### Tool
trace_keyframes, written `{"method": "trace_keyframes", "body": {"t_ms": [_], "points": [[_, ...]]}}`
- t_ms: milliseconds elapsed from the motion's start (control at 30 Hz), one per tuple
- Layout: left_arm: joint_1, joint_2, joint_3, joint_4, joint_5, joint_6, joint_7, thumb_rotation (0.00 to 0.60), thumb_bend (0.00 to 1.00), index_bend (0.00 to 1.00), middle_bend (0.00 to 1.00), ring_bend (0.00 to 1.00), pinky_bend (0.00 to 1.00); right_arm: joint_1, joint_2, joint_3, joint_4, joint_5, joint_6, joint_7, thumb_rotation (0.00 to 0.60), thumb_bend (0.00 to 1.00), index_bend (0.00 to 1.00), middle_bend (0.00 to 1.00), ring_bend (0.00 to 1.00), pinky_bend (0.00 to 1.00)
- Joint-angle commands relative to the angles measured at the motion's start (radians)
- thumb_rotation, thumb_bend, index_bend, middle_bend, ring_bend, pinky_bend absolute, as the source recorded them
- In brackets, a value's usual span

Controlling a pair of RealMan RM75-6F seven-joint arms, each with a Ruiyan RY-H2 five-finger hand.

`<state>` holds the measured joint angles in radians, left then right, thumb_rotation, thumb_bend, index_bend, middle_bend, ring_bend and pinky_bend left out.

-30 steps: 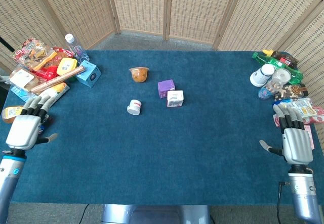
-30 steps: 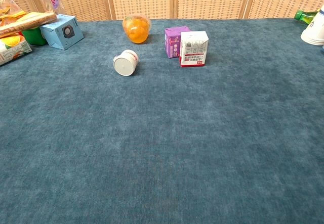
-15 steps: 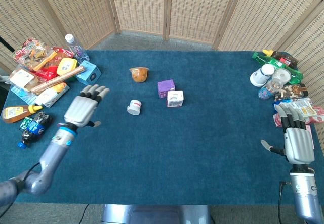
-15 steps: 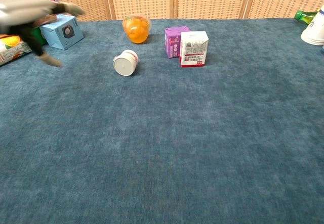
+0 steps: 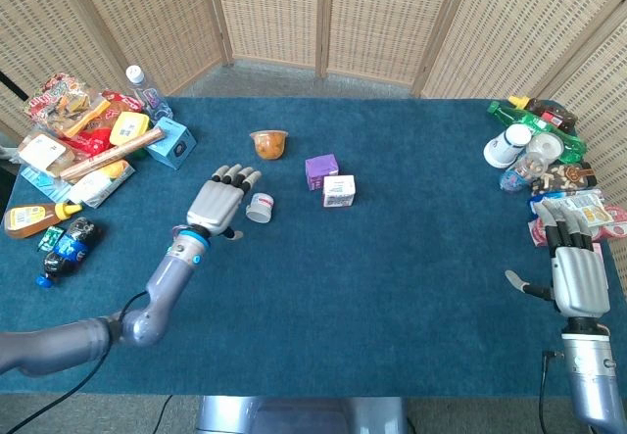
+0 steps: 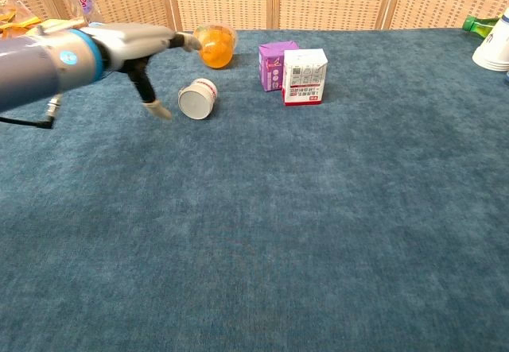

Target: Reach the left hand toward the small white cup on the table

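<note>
The small white cup point(image 5: 261, 207) lies on its side on the blue cloth, its round end facing the chest camera point(image 6: 196, 99). My left hand point(image 5: 219, 203) hovers just left of it, open, fingers spread and stretched toward the cup; in the chest view the left hand point(image 6: 143, 46) is above and left of the cup, thumb hanging down beside it, not touching. My right hand point(image 5: 575, 272) rests open near the table's right edge, holding nothing.
An orange jelly cup point(image 5: 267, 144), a purple box point(image 5: 321, 170) and a white carton point(image 5: 339, 191) stand behind and right of the cup. Snacks and bottles point(image 5: 78, 140) crowd the left edge. Paper cups and bottles point(image 5: 534, 150) fill the far right corner.
The left arm has swept from the table's left edge rightward to just beside the white cup. The cup and the right hand have not moved.
</note>
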<state>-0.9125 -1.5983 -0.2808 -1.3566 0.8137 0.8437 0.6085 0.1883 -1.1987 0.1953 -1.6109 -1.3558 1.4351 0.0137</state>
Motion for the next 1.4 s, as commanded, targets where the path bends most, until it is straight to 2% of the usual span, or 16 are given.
{"method": "trace_keyframes", "body": {"t_ms": [33,267,333,400,533,733,867,1067,1400], "points": [[-0.025,-0.026,0.000,0.024,-0.036,-0.001,0.020,0.600,0.14,0.04,0.00,0.00,0.10,0.000,0.001,0.002,0.000,0.003,-0.001,0.005,0.600,0.00,0.00,0.00,0.00,0.00],[-0.066,-0.057,0.006,0.068,-0.124,-0.011,0.043,0.600,0.14,0.04,0.00,0.00,0.13,0.000,0.003,-0.001,-0.002,0.001,-0.005,0.010,0.600,0.00,0.00,0.00,0.00,0.00],[-0.077,-0.064,0.006,0.079,-0.141,-0.016,0.045,0.600,0.14,0.06,0.00,0.00,0.17,0.000,0.003,-0.001,-0.002,0.001,-0.005,0.010,0.600,0.00,0.00,0.00,0.00,0.00],[-0.090,-0.074,0.006,0.093,-0.154,-0.019,0.047,0.600,0.14,0.09,0.01,0.02,0.27,0.000,0.003,-0.001,-0.003,0.002,-0.005,0.011,0.600,0.00,0.00,0.00,0.00,0.00],[-0.113,-0.096,0.013,0.120,-0.174,-0.022,0.056,0.600,0.13,0.14,0.15,0.17,0.43,0.000,0.004,0.000,-0.003,0.004,-0.007,0.015,0.600,0.00,0.00,0.00,0.00,0.00],[-0.147,-0.125,0.036,0.159,-0.205,-0.033,0.092,0.600,0.13,0.20,0.27,0.28,0.52,-0.001,0.006,0.000,-0.005,0.004,-0.007,0.021,0.600,0.00,0.00,0.00,0.00,0.00],[-0.153,-0.137,0.040,0.172,-0.187,-0.011,0.084,0.600,0.13,0.30,0.45,0.45,0.61,-0.001,0.007,0.001,-0.004,0.004,-0.007,0.027,0.600,0.00,0.00,0.00,0.00,0.00],[-0.154,-0.136,0.045,0.167,-0.167,0.024,0.086,0.600,0.13,0.37,0.55,0.54,0.65,-0.001,0.007,-0.002,-0.005,-0.001,-0.007,0.026,0.600,0.00,0.00,0.00,0.00,0.00],[-0.139,-0.101,0.045,0.113,-0.133,0.067,0.072,0.600,0.12,0.39,0.56,0.56,0.65,-0.002,0.006,-0.002,-0.006,0.000,-0.006,0.025,0.600,0.00,0.00,0.00,0.00,0.00]]}}
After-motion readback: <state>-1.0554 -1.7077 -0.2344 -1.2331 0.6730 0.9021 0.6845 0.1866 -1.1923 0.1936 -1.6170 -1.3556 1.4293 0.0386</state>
